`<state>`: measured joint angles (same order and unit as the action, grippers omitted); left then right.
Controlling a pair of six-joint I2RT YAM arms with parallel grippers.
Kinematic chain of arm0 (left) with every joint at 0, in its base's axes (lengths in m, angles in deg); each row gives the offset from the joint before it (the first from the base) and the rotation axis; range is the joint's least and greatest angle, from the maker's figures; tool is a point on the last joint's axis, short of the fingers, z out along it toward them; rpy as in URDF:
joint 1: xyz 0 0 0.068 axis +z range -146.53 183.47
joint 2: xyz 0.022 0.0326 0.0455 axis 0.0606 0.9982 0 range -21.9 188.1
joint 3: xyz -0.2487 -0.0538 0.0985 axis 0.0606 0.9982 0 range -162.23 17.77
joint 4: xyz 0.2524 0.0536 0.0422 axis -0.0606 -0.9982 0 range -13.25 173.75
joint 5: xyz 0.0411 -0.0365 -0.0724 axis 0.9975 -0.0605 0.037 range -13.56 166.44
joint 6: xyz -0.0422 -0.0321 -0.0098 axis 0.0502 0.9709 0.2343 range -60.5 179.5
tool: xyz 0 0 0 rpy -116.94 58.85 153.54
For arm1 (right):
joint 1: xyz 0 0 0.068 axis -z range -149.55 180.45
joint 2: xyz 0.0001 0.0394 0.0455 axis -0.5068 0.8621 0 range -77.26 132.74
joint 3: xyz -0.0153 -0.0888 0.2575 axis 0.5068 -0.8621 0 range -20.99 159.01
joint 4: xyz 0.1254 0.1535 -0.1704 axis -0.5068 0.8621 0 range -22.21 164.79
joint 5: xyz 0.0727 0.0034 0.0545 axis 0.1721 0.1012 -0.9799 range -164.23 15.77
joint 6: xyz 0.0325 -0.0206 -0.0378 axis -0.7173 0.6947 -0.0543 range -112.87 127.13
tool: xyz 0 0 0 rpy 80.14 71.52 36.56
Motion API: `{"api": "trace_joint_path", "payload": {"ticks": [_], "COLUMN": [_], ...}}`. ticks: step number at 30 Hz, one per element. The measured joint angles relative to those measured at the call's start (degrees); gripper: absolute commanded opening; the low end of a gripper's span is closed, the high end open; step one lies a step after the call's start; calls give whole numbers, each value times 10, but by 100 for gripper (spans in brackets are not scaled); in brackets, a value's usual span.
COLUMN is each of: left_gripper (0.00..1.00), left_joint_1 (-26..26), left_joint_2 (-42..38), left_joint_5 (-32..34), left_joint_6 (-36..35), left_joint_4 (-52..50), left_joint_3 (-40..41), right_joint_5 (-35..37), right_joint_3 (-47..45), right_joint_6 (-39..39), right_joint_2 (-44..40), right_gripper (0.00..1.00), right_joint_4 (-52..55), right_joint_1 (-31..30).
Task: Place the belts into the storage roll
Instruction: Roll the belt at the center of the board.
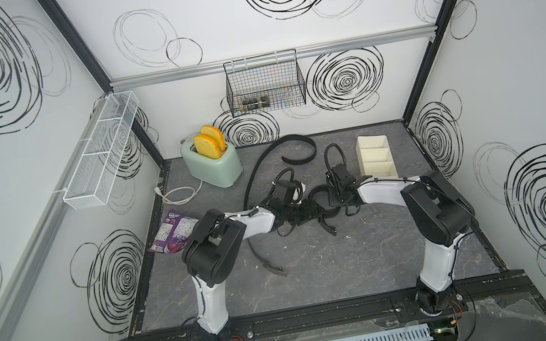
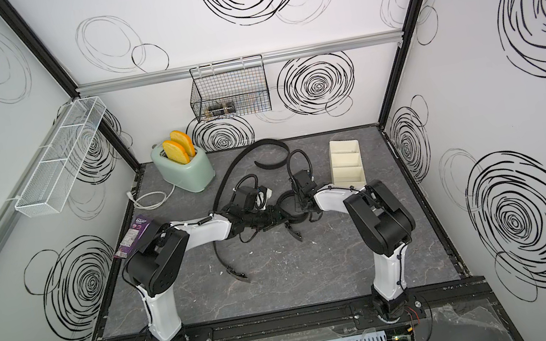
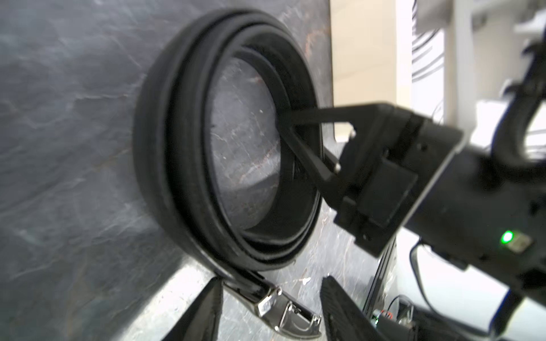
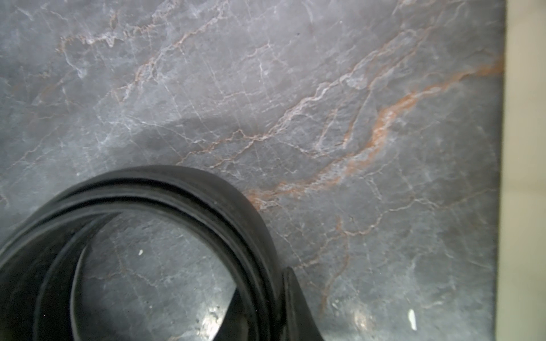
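Observation:
One belt (image 3: 165, 147) stands coiled in a loose ring on the grey table between the two arms, seen in both top views (image 1: 319, 195) (image 2: 288, 206). My right gripper (image 4: 263, 283) is shut on the ring's wall, one finger inside and one outside. My left gripper (image 3: 270, 283) is open, and the coil's metal buckle (image 3: 283, 310) lies between its fingers untouched. The other belt (image 1: 254, 178) lies uncoiled, curling from the back of the table towards the front. The cream storage roll (image 1: 376, 158) (image 2: 345, 163) stands just right of the coil, with nothing showing in its visible compartments.
A mint toaster (image 1: 212, 163) with toast stands at the back left, its white cord (image 1: 178, 194) beside it. A purple packet (image 1: 173, 233) lies at the left edge. A black wire basket (image 1: 264, 84) hangs on the back wall, a white mesh shelf (image 1: 102, 147) on the left wall.

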<state>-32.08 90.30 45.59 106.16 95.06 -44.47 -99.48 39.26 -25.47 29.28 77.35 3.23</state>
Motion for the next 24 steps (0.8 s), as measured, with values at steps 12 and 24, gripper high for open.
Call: {"api": "trace_joint_path", "payload": {"ticks": [12, 24], "left_gripper": [58, 48], "left_joint_1": [5, 12], "left_joint_2": [18, 24], "left_joint_5": [54, 69], "left_joint_6": [44, 43], "left_joint_4": [-66, -94], "left_joint_3": [-24, -40], "right_joint_5": [-7, 9], "right_joint_3": [-6, -20], "right_joint_6": [-17, -22], "right_joint_2": [0, -7], "right_gripper": [0, 0], "right_joint_4": [-26, -39], "right_joint_1": [-36, -59]}}
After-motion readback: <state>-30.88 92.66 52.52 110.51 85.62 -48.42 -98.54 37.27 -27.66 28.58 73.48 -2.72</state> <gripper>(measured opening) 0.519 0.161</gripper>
